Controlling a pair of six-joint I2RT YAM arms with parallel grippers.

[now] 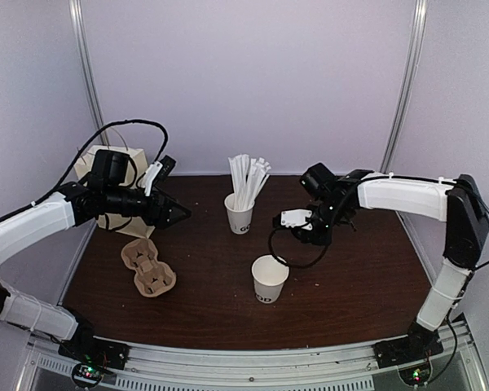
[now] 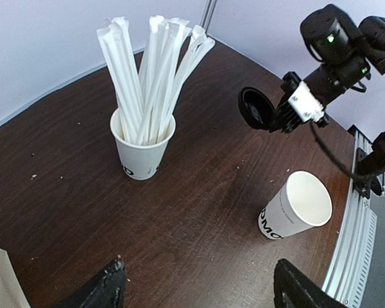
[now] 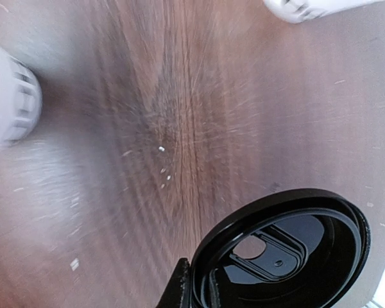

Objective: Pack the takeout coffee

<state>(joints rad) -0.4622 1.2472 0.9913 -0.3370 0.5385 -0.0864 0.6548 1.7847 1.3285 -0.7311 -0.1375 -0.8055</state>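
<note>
The white paper cup [image 1: 270, 278] with dark letters stands upright and open on the dark wood table, front centre; it also shows in the left wrist view [image 2: 295, 205]. My right gripper [image 1: 282, 221] is shut on the rim of the round black lid [image 3: 289, 256] and holds it on edge above the table, behind the cup and apart from it. The lid also shows in the left wrist view [image 2: 255, 108]. My left gripper [image 1: 179, 214] is open and empty at the left, above the table, its fingers [image 2: 109, 285] wide apart.
A similar white cup [image 1: 240, 213] full of tall white wrapped sticks stands at the back centre [image 2: 142, 151]. A brown pulp cup tray [image 1: 147, 267] lies at the front left. A brown paper bag [image 1: 88, 163] stands behind the left arm.
</note>
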